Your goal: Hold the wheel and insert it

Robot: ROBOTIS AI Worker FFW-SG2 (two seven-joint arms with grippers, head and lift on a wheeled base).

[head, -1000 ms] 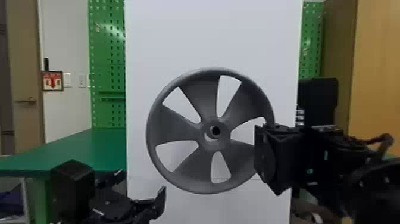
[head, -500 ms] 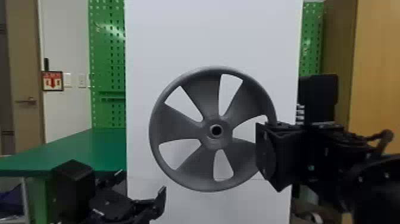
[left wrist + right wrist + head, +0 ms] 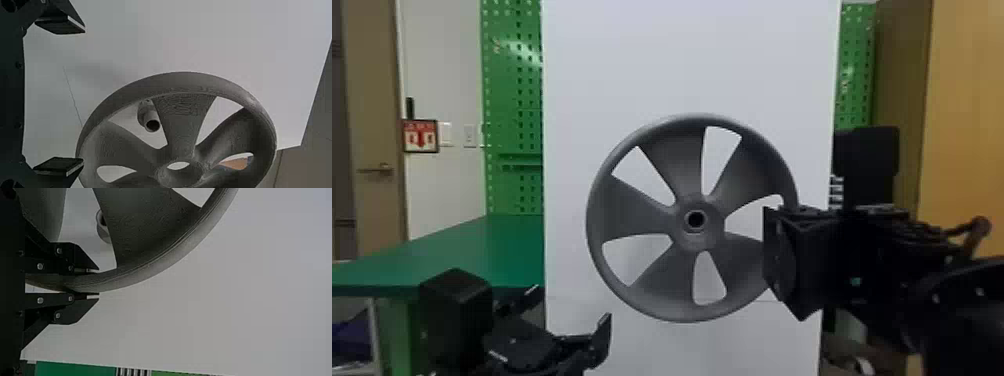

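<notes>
The right gripper point(image 3: 789, 257) has its jaws closed on the rim of the grey wheel point(image 3: 652, 295), at the wheel's right side, the rim pinched between the two fingers. The wheel hangs upright before the white board point(image 3: 692, 60), its hub apart from the round peg point(image 3: 151, 122) on that board. Empty, the left gripper point(image 3: 573, 301) has its jaws wide apart, low and to the left of the wheel.
</notes>
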